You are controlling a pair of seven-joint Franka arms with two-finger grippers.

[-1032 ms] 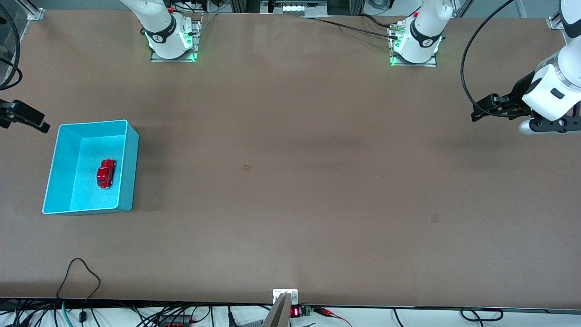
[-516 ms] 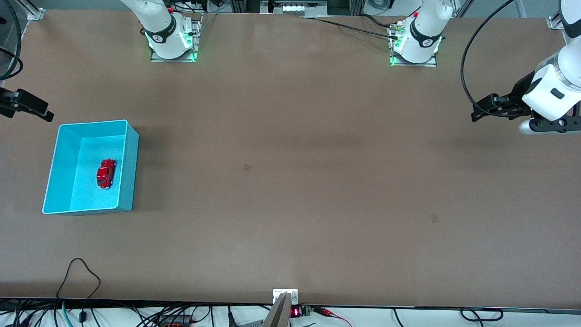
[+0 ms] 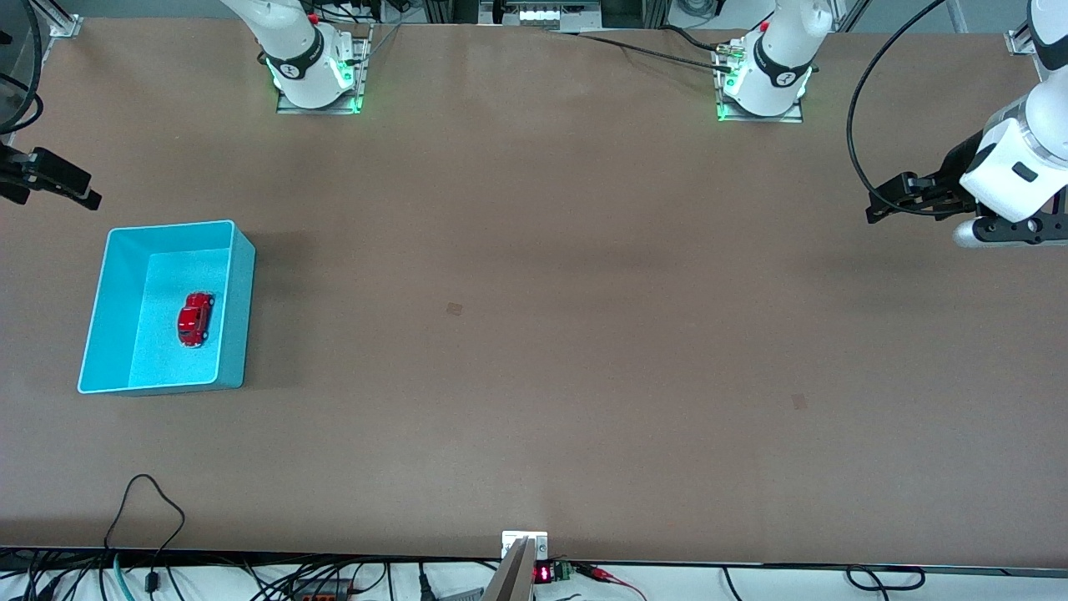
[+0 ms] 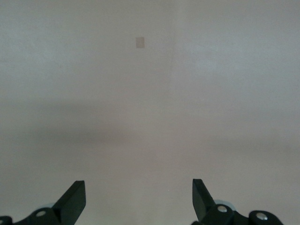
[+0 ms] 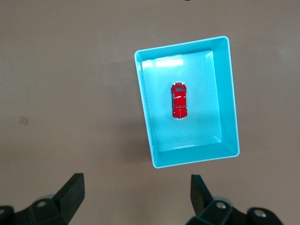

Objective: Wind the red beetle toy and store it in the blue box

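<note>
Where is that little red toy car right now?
The red beetle toy sits on the floor of the blue box, near its middle, toward the right arm's end of the table. Neither arm is touching it; the right wrist view looks straight down on it.

Left pincer point(image 4: 138, 199): held aloft over the surface point(image 3: 584, 334) at the left arm's end, fingers spread wide, nothing gripped. Left arm: bent, wrist turned inward toward mid-surface, waiting.

Right pincer point(image 5: 137, 199): raised high at the right arm's end, fingers spread wide, nothing gripped, pointed downward.
</note>
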